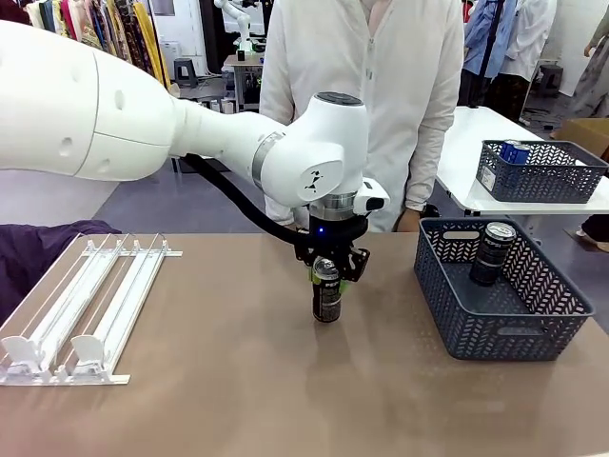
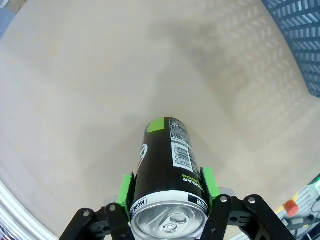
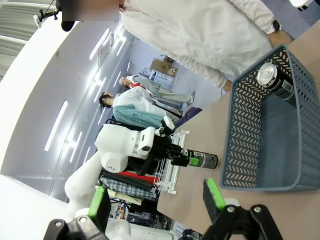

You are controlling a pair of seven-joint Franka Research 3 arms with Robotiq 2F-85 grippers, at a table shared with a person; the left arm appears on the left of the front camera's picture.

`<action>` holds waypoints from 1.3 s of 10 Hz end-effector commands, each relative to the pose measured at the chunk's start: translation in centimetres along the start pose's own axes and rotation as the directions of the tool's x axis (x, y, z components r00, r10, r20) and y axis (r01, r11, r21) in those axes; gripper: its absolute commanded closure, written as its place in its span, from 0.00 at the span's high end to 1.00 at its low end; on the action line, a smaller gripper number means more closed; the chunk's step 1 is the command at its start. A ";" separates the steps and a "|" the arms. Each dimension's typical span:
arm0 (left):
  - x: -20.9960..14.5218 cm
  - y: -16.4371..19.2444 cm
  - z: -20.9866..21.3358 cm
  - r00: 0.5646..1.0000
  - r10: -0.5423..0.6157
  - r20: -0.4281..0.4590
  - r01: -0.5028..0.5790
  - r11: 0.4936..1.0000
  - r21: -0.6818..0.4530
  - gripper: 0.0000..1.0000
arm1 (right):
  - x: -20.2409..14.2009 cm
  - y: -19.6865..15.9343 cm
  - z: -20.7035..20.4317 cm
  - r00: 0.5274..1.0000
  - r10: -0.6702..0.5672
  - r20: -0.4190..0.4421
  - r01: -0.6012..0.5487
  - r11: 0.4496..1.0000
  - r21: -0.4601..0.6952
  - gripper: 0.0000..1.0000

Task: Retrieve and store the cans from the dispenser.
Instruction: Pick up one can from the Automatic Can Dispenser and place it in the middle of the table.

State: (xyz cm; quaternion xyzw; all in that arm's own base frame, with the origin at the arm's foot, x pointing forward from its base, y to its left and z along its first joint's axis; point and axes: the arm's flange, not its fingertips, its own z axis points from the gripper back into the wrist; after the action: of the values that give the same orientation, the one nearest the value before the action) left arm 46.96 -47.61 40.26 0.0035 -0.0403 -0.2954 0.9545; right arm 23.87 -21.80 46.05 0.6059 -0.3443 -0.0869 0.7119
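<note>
We are seeing the left gripper (image 1: 326, 269) reaching down at mid-worktop, its green fingers (image 2: 125, 189) sitting on either side of a dark can (image 1: 326, 290) near its silver top. From the left wrist view the fingers are lying against the can's sides, but we cannot tell whether they are pinching it or just loosening off it. The can is standing upright on the worktop (image 1: 238, 381), its long axis vertical, silver top up toward the wrist and base down on the brown surface.

Around the can, bare worktop is lying open on all sides. To the robot's right, near but apart from the can, a dark grey basket (image 1: 500, 335) is sitting with its mouth up, and a second dark can (image 1: 492, 253) is leaning inside it against the far wall, top up. Well off to the robot's left, the white dispenser (image 1: 90, 314) is lying near the worktop's left edge, its rails running toward the near edge, stoppers at the near end.

The right gripper (image 3: 156, 200) is hanging high, its fingers (image 3: 98, 202) spread wide with nothing between them. A person (image 1: 366, 86) is standing at the far edge.
</note>
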 end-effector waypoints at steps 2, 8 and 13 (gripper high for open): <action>-0.4 0.4 0.9 1.000 -0.007 -0.014 0.007 1.000 0.005 1.00 | 0.4 0.3 -0.2 1.000 0.017 0.019 -0.017 1.000 0.022 1.00; -7.1 4.6 11.4 0.998 0.053 0.038 -0.050 0.996 -0.075 1.00 | 0.4 0.3 -0.2 1.000 0.017 0.019 -0.017 1.000 0.022 1.00; -26.6 24.4 17.2 0.918 0.312 0.244 -0.116 0.800 -0.588 1.00 | 0.4 0.3 -0.2 1.000 0.017 0.019 -0.017 1.000 0.022 1.00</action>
State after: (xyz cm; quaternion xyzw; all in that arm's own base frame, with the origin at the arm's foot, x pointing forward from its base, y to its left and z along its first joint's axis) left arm 39.97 -17.67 58.46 -0.2876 -0.0988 -0.2060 0.9301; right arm 23.87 -21.80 46.03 0.6060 -0.3441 -0.0872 0.7118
